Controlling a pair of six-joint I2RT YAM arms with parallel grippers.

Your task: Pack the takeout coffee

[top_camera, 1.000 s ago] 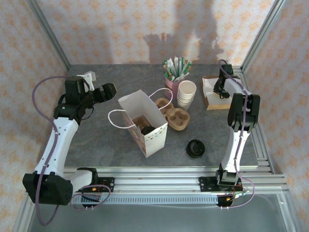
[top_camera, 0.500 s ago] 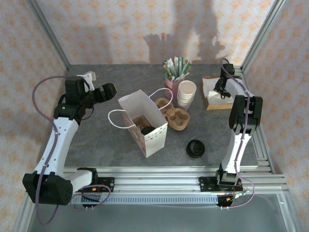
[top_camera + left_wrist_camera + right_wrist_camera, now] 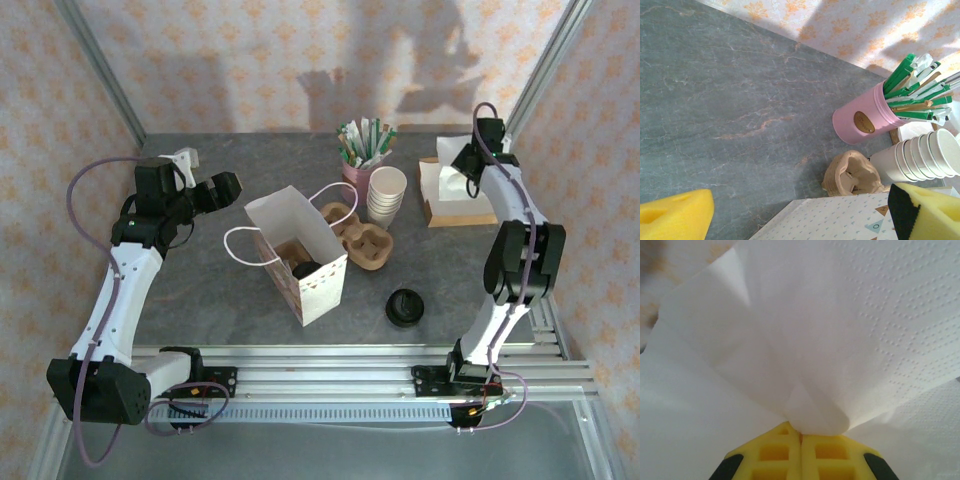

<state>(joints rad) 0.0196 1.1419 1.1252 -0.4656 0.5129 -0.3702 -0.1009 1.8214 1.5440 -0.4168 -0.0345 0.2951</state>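
1. Grey marbled tabletop (image 3: pixel 200 290): carried everything below.
2. White paper bag with loop handles (image 3: pixel 320 285): stood upright and open at the centre.
3. Brown pulp cup carrier (image 3: pixel 365 245): lay just right of the bag.
4. Left hand (image 3: pixel 222 187): hovered left of the bag, fingers apart, gripping nothing.
5. Small round black-lidded takeout coffee (image 3: pixel 405 306): sat on the tabletop right of the bag, nearer than the carrier, apart from both.
6. Right hand (image 3: pixel 801 437): clamped together on a white embossed paper napkin (image 3: pixel 815 340) at the far right.

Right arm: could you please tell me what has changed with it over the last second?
The right tool, shut on a white napkin, rose off the napkin tray, drawing the napkin up with it. The left tool, paper bag and black-lidded cup stayed put.
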